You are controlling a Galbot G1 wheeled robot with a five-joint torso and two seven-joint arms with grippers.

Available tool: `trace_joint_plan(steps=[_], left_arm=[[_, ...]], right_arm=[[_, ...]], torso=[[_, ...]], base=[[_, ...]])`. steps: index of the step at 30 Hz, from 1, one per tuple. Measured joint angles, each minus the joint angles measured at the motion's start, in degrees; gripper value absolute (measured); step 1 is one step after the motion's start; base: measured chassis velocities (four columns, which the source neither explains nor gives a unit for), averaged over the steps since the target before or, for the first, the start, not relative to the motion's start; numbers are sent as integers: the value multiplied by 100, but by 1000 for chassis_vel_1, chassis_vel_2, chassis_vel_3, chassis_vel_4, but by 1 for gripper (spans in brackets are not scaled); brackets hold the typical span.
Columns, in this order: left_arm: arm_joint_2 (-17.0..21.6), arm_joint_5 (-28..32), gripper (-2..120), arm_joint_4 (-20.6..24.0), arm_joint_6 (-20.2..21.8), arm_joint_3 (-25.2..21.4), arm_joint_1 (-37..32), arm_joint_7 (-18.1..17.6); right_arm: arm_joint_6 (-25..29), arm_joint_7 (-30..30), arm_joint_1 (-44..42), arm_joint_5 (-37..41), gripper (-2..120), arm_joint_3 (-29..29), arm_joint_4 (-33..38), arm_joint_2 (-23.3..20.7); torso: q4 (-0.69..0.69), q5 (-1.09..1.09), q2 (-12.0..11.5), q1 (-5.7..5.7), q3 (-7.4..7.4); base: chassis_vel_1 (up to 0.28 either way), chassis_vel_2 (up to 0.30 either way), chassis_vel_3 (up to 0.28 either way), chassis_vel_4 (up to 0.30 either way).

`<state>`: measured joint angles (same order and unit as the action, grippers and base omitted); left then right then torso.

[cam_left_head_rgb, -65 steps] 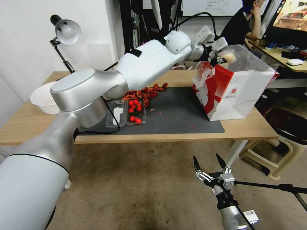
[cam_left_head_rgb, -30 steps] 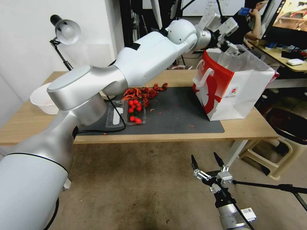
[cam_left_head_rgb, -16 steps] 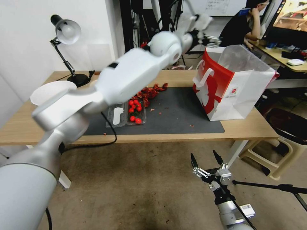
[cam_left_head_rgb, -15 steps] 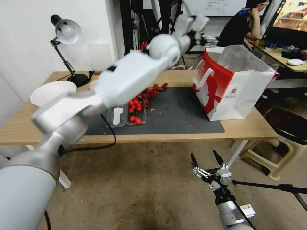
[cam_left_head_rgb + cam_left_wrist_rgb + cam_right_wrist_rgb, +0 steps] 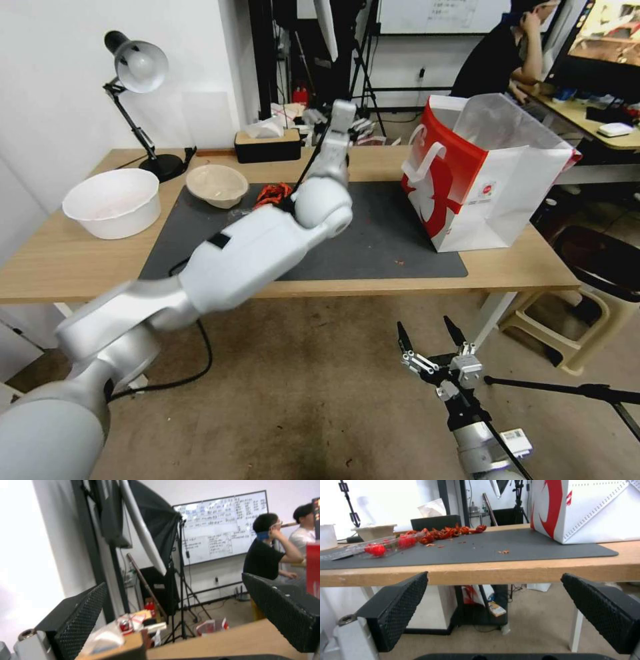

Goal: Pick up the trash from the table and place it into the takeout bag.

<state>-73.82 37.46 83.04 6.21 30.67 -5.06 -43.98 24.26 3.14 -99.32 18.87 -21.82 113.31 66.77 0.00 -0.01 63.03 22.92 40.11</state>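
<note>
The takeout bag [image 5: 490, 190] stands upright and open on the right part of the table [image 5: 513, 267], half on the dark mat [image 5: 380, 247]; the right wrist view also has the takeout bag [image 5: 586, 510]. A shallow beige bowl [image 5: 217, 183] sits at the mat's far left corner. Red scraps [image 5: 446, 532] and a clear tray of red fruit [image 5: 378, 547] lie on the mat, largely behind my left arm in the head view. My left gripper [image 5: 337, 121] hovers above the table's far edge, left of the bag, open and empty [image 5: 180, 620]. My right gripper [image 5: 430, 340] is held open in front of the table's front edge.
A large white bowl [image 5: 113, 200] and a desk lamp [image 5: 137, 67] stand at the table's left end. A black tissue box [image 5: 267, 143] sits at the back edge. A beige stool [image 5: 567, 327] is on the floor at right, with a tripod leg [image 5: 567, 390] near my right arm.
My left arm has swung away from above the bag, leftward to above the table's far edge. The beige lump it held earlier is gone from its fingers. The right arm has barely moved.
</note>
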Motion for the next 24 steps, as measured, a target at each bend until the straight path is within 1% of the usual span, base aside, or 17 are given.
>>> trace_joint_plan(steps=[1, 2, 3, 5, 6, 7, 8, 10, 11, 14, 15, 18, 19, 21, 22, 23, 24], left_arm=[[83, -72, 100, 156, 40, -75, -157, -26], [301, -278, 100, 460, 80, -298, -570, 32], [301, -278, 100, 460, 80, -298, -570, 32], [714, -427, 100, 909, 80, -672, -1253, 217], [827, -441, 100, 1048, 91, -783, -1439, 258], [827, -441, 100, 1048, 91, -783, -1439, 258], [1010, -481, 100, 1267, 103, -1013, -1768, 359], [1250, -550, 100, 1555, 111, -1356, -2202, 432], [1250, -550, 100, 1555, 111, -1356, -2202, 432], [1575, -684, 100, 1936, 112, -1948, -2867, 545], [1575, -684, 100, 1936, 112, -1948, -2867, 545], [1846, -835, 100, 2440, 69, -2682, -3842, 700], [1846, -835, 100, 2440, 69, -2682, -3842, 700], [1953, -954, 100, 2648, -29, -3065, -4359, 800], [1988, -987, 100, 2751, -59, -3273, -4615, 849], [1988, -987, 100, 2751, -59, -3273, -4615, 849], [2006, -997, 100, 2877, -64, -3500, -4871, 878]], right_arm=[[0, 0, -16, -2, 100, -4, 15, 2], [0, -2, -52, -10, 100, -14, 31, 5], [0, -2, -52, -10, 100, -14, 31, 5], [5, -7, -82, -44, 100, -15, 66, 13], [5, -7, -84, -59, 100, -3, 72, 16], [5, -7, -84, -59, 100, -3, 72, 16], [-3, -8, -83, -82, 100, 21, 89, 25], [-26, -8, -77, -120, 100, 55, 107, 35], [-26, -8, -77, -120, 100, 55, 107, 35], [-63, -7, -55, -151, 100, 93, 129, 47], [-63, -7, -55, -151, 100, 93, 129, 47], [-107, -4, -2, -153, 100, 122, 134, 31], [-107, -4, -2, -153, 100, 122, 134, 31], [-128, -4, 33, -153, 100, 142, 134, 20], [-135, -4, 48, -153, 100, 146, 134, 15], [-135, -4, 48, -153, 100, 146, 134, 15], [-147, -2, 65, -152, 100, 146, 134, 12]], torso=[[0, 1, 0, -1, 0], [-1, 0, 0, -1, 0], [-1, 0, 0, -1, 0], [1, -1, 0, -1, 0], [1, -1, 0, -1, 0], [1, -1, 0, -1, 0], [-1, 0, 0, -1, -1], [0, 0, 0, -1, -1], [0, 0, 0, -1, -1], [1, -2, 0, -1, 0], [1, -2, 0, -1, 0], [0, -3, 0, -1, 0], [0, -3, 0, -1, 0], [3, 2, 0, -1, -1], [2, -2, 0, -1, -1], [2, -2, 0, -1, -1], [1, -2, 0, -1, 0]], base=[[0, 0, 0, 0], [0, 0, 0, 0], [0, 0, 0, 0], [0, 0, 0, 0], [0, 0, 0, 0], [0, 0, 0, 0], [0, 0, 0, 0], [0, 0, 0, 0], [0, 0, 0, 0], [0, 0, 0, 0], [0, 0, 0, 0], [0, 0, 0, 0], [0, 0, 0, 0], [0, 0, 0, 0], [0, 0, 0, 0], [0, 0, 0, 0], [0, 0, 0, 0]])
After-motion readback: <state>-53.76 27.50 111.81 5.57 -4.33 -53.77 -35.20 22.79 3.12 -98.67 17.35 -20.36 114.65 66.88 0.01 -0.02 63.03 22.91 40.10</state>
